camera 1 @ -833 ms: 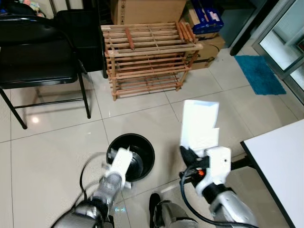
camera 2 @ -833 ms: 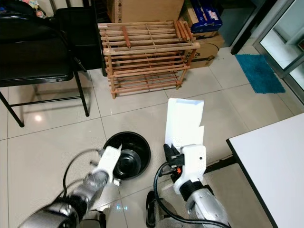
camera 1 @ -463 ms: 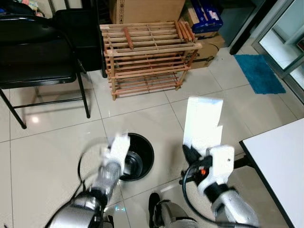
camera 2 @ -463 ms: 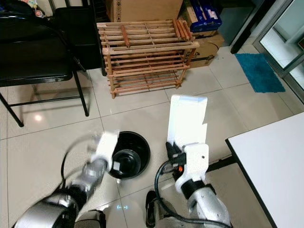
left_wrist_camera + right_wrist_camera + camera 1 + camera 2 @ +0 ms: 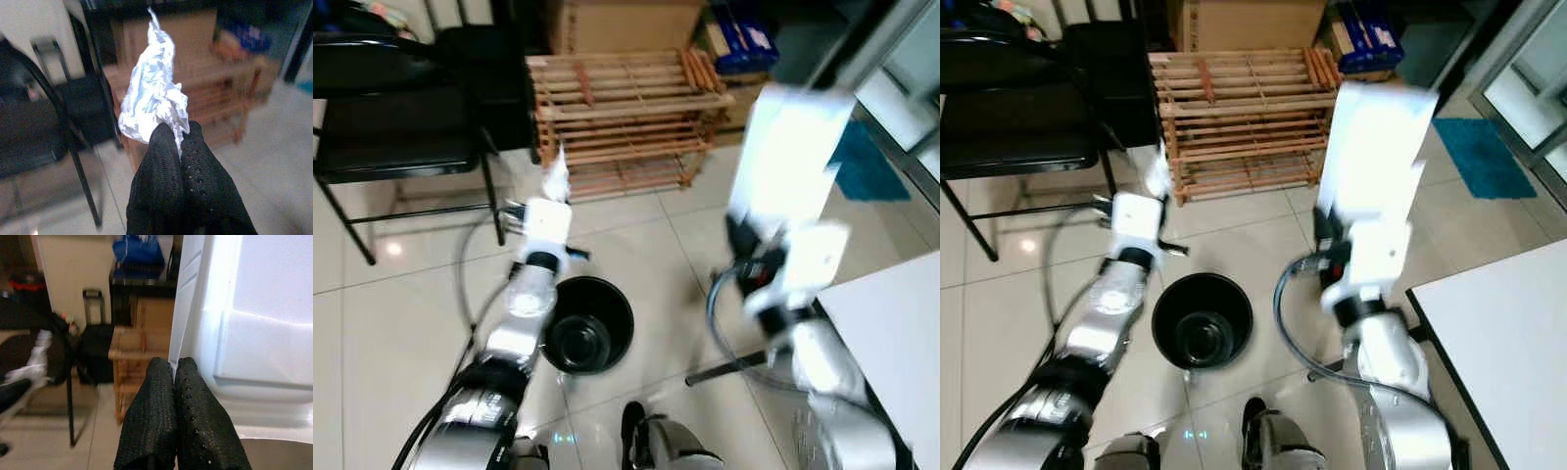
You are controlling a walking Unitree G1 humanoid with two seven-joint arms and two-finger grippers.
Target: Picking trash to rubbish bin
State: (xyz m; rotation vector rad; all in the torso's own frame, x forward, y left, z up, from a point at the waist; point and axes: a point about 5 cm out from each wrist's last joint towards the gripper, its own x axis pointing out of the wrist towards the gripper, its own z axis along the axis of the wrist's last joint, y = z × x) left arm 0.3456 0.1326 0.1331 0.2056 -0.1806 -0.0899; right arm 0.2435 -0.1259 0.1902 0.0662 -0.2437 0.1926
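A black round rubbish bin (image 5: pixel 587 323) stands on the tiled floor in front of me. My left gripper (image 5: pixel 554 186) is raised beyond the bin's far left rim, shut on a crumpled white wrapper (image 5: pixel 154 98) that sticks up from its fingertips (image 5: pixel 168 142). My right gripper (image 5: pixel 740 233) is lifted to the right of the bin, shut on the lower edge of a flat white foam tray (image 5: pixel 790 147), which stands upright above it. In the right wrist view the tray (image 5: pixel 264 333) rises beside the closed fingers (image 5: pixel 190 396).
A wooden slatted shoe rack (image 5: pixel 626 108) stands behind the bin, with cardboard boxes (image 5: pixel 626 18) beyond it. A black folding chair (image 5: pixel 391 127) is at the far left. A white table corner (image 5: pixel 891 333) juts in at the right, and a blue mat (image 5: pixel 867 166) lies past it.
Both arms have swung upward. The left gripper rose from over the bin with the wrapper still in it. The right gripper lifted the white tray higher and further out.
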